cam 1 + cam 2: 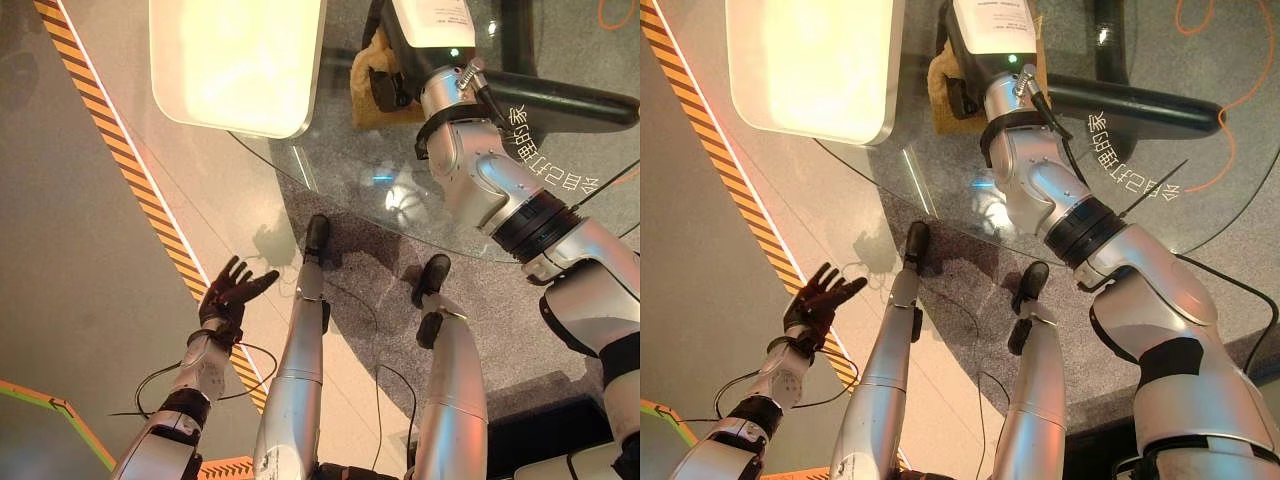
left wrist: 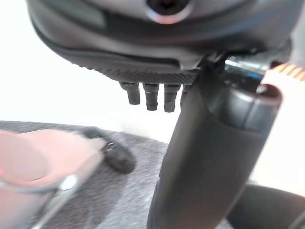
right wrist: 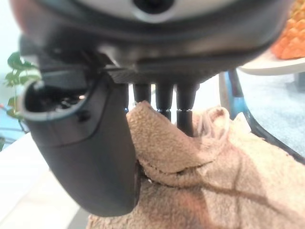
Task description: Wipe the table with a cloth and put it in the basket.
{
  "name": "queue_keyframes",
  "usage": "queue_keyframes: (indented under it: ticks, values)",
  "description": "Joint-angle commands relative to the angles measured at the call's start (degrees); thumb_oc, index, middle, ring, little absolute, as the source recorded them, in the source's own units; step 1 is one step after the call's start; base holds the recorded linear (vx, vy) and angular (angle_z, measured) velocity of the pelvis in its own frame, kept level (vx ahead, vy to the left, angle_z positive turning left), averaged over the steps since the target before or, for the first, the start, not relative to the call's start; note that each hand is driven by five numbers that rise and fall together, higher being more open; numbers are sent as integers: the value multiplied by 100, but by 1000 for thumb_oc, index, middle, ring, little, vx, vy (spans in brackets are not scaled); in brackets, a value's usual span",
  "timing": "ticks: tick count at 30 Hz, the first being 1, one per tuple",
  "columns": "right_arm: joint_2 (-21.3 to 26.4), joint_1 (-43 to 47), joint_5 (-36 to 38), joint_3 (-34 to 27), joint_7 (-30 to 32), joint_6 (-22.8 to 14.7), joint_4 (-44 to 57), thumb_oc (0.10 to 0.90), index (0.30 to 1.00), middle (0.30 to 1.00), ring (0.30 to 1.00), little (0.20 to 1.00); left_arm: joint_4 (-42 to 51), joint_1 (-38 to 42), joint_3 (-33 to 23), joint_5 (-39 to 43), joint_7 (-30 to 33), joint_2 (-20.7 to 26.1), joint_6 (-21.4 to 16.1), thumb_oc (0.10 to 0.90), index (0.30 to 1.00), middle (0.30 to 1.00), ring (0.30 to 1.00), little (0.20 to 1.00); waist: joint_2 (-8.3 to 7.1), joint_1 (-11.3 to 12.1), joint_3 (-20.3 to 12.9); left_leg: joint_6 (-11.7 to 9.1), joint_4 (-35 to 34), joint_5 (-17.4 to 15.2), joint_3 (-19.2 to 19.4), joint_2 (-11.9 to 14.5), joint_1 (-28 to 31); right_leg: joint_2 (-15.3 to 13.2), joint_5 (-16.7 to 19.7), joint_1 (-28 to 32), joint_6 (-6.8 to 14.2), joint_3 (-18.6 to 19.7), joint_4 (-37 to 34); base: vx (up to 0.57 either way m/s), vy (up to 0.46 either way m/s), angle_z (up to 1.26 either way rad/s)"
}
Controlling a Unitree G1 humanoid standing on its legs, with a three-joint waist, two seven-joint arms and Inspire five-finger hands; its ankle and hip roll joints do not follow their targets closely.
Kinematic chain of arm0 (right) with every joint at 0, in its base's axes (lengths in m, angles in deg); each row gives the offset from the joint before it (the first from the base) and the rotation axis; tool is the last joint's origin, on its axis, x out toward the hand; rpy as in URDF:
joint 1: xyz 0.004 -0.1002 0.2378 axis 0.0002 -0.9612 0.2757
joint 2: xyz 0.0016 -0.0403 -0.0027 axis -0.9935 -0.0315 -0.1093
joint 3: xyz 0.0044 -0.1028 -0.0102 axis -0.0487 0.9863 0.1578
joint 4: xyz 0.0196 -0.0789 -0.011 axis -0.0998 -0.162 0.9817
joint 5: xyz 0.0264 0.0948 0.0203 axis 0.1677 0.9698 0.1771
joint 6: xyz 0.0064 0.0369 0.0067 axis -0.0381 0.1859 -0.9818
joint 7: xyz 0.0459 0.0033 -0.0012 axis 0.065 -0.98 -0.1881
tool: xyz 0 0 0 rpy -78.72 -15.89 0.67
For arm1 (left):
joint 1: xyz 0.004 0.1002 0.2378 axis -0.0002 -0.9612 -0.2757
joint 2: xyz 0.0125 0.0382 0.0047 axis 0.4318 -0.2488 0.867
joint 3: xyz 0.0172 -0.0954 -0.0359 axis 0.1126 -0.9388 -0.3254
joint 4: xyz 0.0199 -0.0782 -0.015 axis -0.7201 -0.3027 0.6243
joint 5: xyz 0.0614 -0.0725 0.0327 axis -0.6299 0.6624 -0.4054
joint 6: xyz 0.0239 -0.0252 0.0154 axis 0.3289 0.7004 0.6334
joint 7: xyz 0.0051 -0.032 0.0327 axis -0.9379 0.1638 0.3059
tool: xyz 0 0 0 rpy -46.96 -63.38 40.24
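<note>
White characters [image 1: 545,150] are printed on the round glass table [image 1: 300,165], just beside the right forearm; they are not legible enough to read out. The table top is clear and glossy, with grey speckled carpet [image 1: 360,240] visible through it. On the glass, at the far end of the right arm, lies the cloth [image 1: 372,72], a tan terry towel, bunched into soft folds with a looped nap. The right hand [image 3: 162,100] sits on the cloth, its dark fingers [image 3: 185,117] pressed down into a raised fold and the thumb alongside it, gathering the fabric. Just beside the cloth on the glass stands a pale rectangular tray [image 1: 235,60] with rounded corners. The left hand [image 1: 232,292] hangs well apart from the table, over the smooth floor near a yellow-and-black striped line [image 1: 130,160], fingers spread wide, holding nothing.
</note>
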Motion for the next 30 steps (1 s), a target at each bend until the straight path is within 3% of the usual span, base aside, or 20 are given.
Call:
queue_keyframes:
  ticks: [1,11,19,30]
  values:
    - [3,309,295,-583,927,-249,149,100,300,300,300,200,45,51,-418,176,541,298,-658,800,900,900,900,900,-117,17,-8,886,182,-419,538,-848,224,780,486,403,-294,-294,-991,0,0,0]
    - [526,-429,684,-1435,1374,-558,708,100,300,300,300,200,150,210,-918,244,1159,490,-1019,800,900,900,900,900,-238,-186,-8,897,174,-465,613,-794,292,807,468,426,-287,-233,-969,-4,2,0]
    - [638,-1223,749,-2123,1651,-784,1481,100,300,300,300,200,509,455,-1465,214,1841,679,-1671,800,900,900,900,900,-330,-369,-8,891,233,-535,674,-760,341,870,415,434,-290,-90,-912,-18,12,-3]
    - [535,-2111,534,-2862,1814,-1083,2244,100,300,300,300,200,1806,839,-1834,-1553,3581,926,-2428,800,900,900,900,900,-423,-487,-8,885,237,-584,721,-741,417,948,409,511,-255,43,-891,0,0,0]
